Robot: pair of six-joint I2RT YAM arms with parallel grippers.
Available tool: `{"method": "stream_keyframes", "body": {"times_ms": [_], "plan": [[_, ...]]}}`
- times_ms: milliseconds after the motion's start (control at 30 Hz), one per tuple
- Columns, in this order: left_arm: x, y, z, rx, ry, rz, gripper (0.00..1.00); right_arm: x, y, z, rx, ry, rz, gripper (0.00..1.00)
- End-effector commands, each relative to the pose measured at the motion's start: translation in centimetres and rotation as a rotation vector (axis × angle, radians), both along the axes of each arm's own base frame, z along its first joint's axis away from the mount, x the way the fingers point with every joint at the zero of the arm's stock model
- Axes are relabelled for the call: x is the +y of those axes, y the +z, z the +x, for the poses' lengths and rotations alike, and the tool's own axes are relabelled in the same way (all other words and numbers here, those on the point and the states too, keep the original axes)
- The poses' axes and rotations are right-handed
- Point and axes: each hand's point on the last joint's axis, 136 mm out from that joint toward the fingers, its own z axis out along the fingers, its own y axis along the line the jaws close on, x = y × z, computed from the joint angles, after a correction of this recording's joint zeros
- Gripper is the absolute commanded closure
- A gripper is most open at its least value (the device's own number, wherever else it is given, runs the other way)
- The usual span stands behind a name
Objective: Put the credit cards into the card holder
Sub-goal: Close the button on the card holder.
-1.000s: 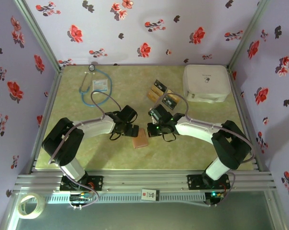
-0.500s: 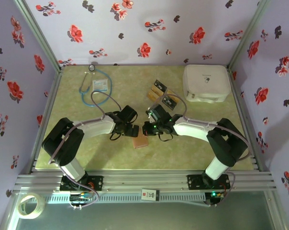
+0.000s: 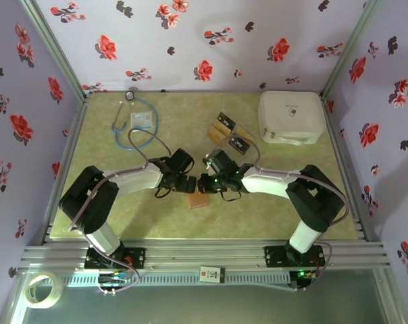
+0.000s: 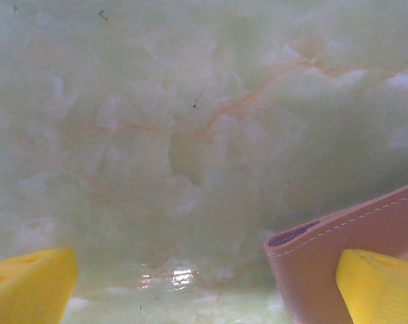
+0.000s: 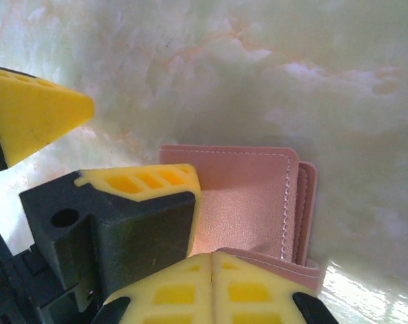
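My left gripper (image 4: 204, 290) stood spread wide over the closed card holder (image 5: 251, 202), one pad on its cover, the other off on bare table. My right gripper (image 5: 214, 283) was clenched tight, tips down at the holder's twelve o'clock edge; pinching a flap or just pressing, I couldn't tell. The credit cards (image 3: 228, 132) lay untouched up at one o'clock. I judged we were opening the holder. Next up: pin one leaf, peel the other, bare those slots.
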Motion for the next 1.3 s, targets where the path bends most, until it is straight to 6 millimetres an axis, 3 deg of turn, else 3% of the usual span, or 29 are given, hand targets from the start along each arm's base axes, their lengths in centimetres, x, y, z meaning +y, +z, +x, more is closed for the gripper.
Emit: {"method": "stream_keyframes", "body": {"times_ms": [0,600,1267], "plan": [[1.7,-1.9,-1.2,0.040,0.002,0.088,0.00,0.2,-1.1,-0.7,0.026,-0.001,0.000,1.00],[1.9,-2.0,-1.3,0.042,0.011,0.088,0.00,-1.6,-4.8,-1.9,0.068,-0.014,-0.076,1.00],[2.0,-2.1,-1.3,0.048,0.013,0.093,0.00,-5.4,-9.5,-5.6,0.063,-0.012,-0.240,1.00]]}}
